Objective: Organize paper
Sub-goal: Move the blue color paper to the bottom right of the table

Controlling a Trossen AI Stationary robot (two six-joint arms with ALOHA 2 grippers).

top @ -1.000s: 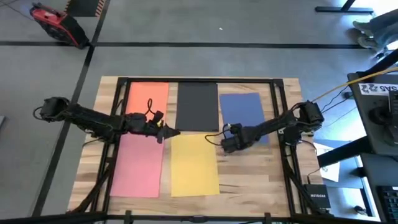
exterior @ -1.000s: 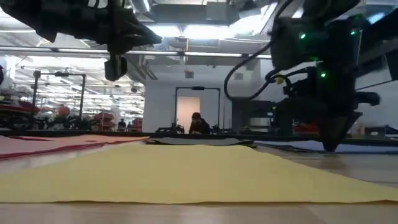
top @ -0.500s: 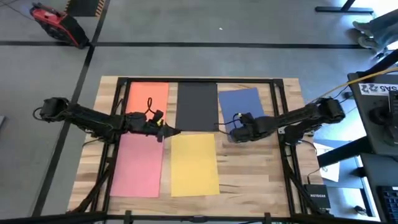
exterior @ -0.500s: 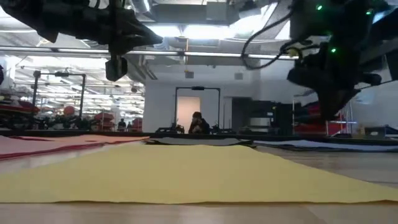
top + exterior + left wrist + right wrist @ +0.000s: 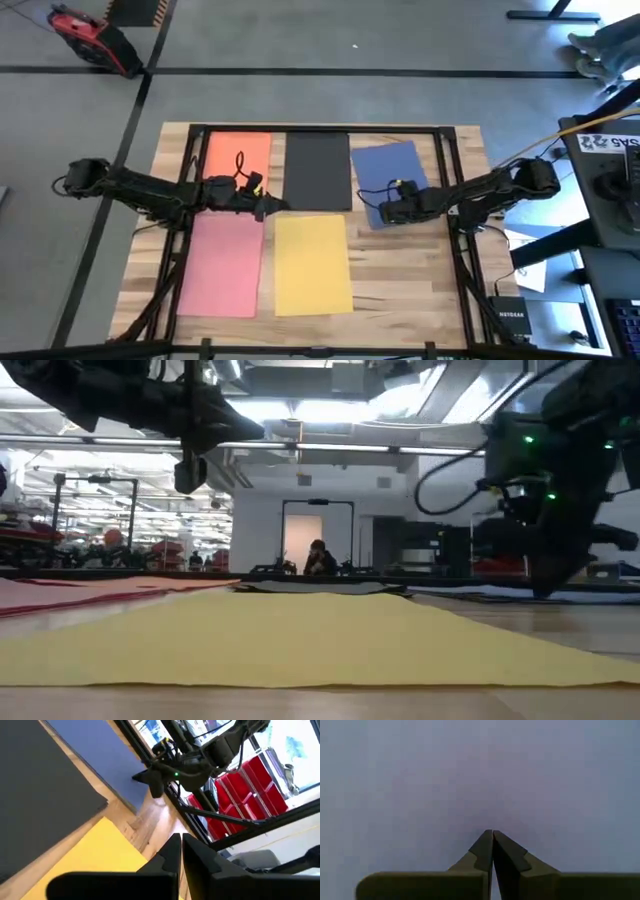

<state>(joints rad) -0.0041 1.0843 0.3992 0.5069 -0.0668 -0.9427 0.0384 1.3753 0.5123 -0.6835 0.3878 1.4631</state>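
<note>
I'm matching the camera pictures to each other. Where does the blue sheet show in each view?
High view: blue sheet, back right, under the right gripper.
Low view: thin strip at far right.
Left wrist view: upper left.
Right wrist view: fills the picture.
Shared landmark: the right gripper.

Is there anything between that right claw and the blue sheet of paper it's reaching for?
Nothing visible. The right gripper, fingers shut, sits directly over the blue paper near its front edge; its wrist view shows only blue beyond the fingertips. The left gripper waits apart, where the black paper meets the yellow paper.
</note>
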